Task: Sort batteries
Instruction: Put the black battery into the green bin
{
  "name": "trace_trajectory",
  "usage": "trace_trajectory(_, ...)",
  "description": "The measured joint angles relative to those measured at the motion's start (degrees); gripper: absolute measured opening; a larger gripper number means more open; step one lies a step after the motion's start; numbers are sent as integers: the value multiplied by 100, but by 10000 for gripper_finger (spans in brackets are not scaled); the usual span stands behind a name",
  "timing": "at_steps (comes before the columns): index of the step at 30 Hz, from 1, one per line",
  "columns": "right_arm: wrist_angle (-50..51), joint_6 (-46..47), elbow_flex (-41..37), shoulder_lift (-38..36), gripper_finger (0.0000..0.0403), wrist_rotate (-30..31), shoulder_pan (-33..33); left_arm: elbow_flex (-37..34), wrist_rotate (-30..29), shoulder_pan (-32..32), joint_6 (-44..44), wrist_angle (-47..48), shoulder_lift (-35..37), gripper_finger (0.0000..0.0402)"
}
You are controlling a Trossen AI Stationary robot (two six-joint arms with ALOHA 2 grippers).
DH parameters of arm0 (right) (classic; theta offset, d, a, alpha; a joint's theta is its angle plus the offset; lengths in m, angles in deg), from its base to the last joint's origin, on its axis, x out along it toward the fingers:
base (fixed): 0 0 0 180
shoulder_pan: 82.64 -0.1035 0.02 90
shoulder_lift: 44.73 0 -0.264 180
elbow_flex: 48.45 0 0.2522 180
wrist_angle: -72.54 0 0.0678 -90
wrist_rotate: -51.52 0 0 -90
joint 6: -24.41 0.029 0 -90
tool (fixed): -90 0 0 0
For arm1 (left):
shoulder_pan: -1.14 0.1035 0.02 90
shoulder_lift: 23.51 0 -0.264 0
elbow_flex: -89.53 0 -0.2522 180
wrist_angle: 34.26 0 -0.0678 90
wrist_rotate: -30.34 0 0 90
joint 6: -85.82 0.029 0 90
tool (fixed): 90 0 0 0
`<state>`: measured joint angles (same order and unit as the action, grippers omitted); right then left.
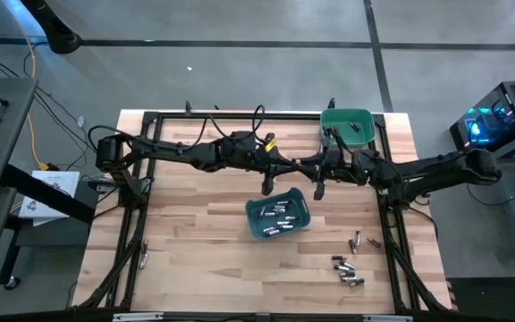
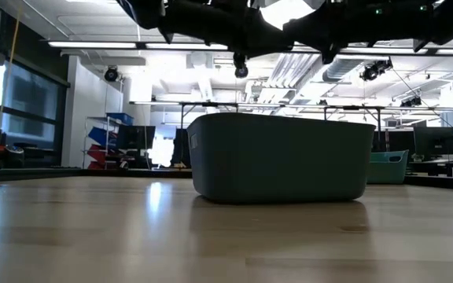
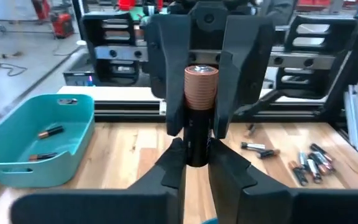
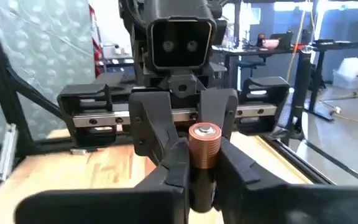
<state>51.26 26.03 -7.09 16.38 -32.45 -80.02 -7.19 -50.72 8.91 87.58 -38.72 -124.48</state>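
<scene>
One battery (image 3: 199, 118), with a black body and a copper band at its upper end, stands upright in the air between my two grippers. They face each other above the table's middle. My left gripper (image 3: 197, 155) comes from the left and my right gripper (image 4: 202, 165) from the right; both are shut on this cell. A dark teal bin (image 1: 278, 216) below them holds several batteries. A green bin (image 1: 347, 127) at the far right holds a few more (image 3: 50, 132). Loose batteries (image 1: 347, 268) lie on the wood near the right front. My left gripper pinches the battery's black lower body (image 3: 197, 146) between its two fingers, coming level from the table's left. The cell stands upright, copper end up, lifted clear of the table. My right gripper pinches the same battery just below its copper band (image 4: 202, 171), level from the table's right, its fingers (image 3: 174, 93) on either side of the cell. The lower part of the battery shows between its own fingers.
A black frame (image 1: 150, 116) runs around the wooden table. The dark teal bin (image 2: 281, 157) stands on the table's middle, with the green bin (image 2: 388, 167) farther back. Bare wood (image 1: 195, 233) lies left of the middle bin.
</scene>
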Motion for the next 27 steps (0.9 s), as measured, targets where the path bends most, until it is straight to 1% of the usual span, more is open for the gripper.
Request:
trace_trajectory(2, 547, 42, 169, -180, 29, 141, 1, 5, -98, 0, -9, 10, 1, 62)
trace_trajectory(3, 994, 149, 327, -290, 29, 330, 22, 7, -123, 8, -56, 103, 6, 78)
trace_trajectory(5, 2257, 414, 871, -492, 29, 734, 217, 4, -146, 54, -225, 231, 11, 110)
trace_trajectory(7, 3889, 594, 1551, -548, 29, 1181, 597, 4, -189, 103, -382, 477, 11, 140)
trace_trajectory(8, 4675, 650, 1868, -520, 29, 1368, 868, 4, -192, 137, -414, 554, 9, 153)
trace_trajectory(10, 5796, 746, 2426, -373, 29, 1505, 1545, 4, -189, 177, -413, 745, 9, 172)
trace_trajectory(12, 6509, 801, 2791, -177, 29, 1423, 2417, 2, -212, 204, -468, 838, 9, 181)
trace_trajectory(13, 6795, 848, 2889, -37, 29, 1207, 2895, 2, -221, 205, -509, 844, 9, 182)
trace_trajectory(16, 7238, 860, 2882, 554, 29, 141, 4227, 2, -221, 173, -591, 845, 9, 183)
trace_trajectory(18, 7323, 737, 2813, 1055, 29, -354, 4874, 2, -218, 139, -604, 866, 9, 183)
trace_trajectory(21, 7367, 606, 2797, 1831, 29, -443, 5423, 2, -217, 80, -602, 863, 9, 183)
trace_trajectory(27, 7308, 563, 2796, 2935, 29, -476, 5839, 2, -217, 1, -466, 903, 9, 183)
